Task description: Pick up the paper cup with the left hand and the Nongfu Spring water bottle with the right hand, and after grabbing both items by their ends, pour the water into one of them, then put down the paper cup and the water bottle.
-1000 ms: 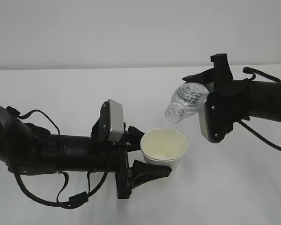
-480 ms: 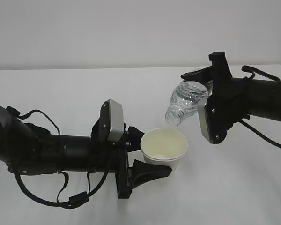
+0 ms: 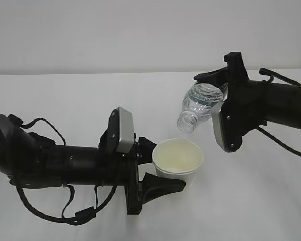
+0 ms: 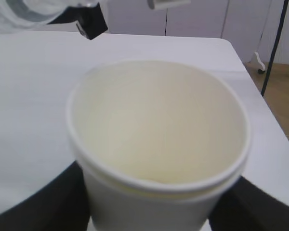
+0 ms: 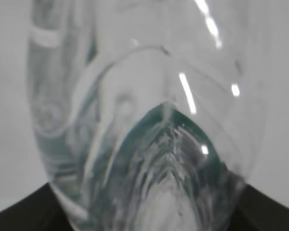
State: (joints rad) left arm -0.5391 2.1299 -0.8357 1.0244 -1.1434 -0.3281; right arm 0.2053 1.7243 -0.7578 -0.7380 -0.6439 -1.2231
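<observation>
Outside, we list the left claw (image 3: 158, 168) clamped round the paper cup (image 3: 176, 161), upright above the worktop (image 3: 65, 100); the right claw (image 3: 216, 95) grips the Nongfu Spring water bottle (image 3: 198, 106), tilted neck-down, mouth just above the rim's far-right edge. Left wrist: cup interior looks dry. Right wrist: bottle base fills the claw.

A plain white table (image 3: 65, 95) is stretching beneath the left hand (image 3: 158, 168) and the right hand (image 3: 218, 95), its rounded far corner showing beyond the right hand.
</observation>
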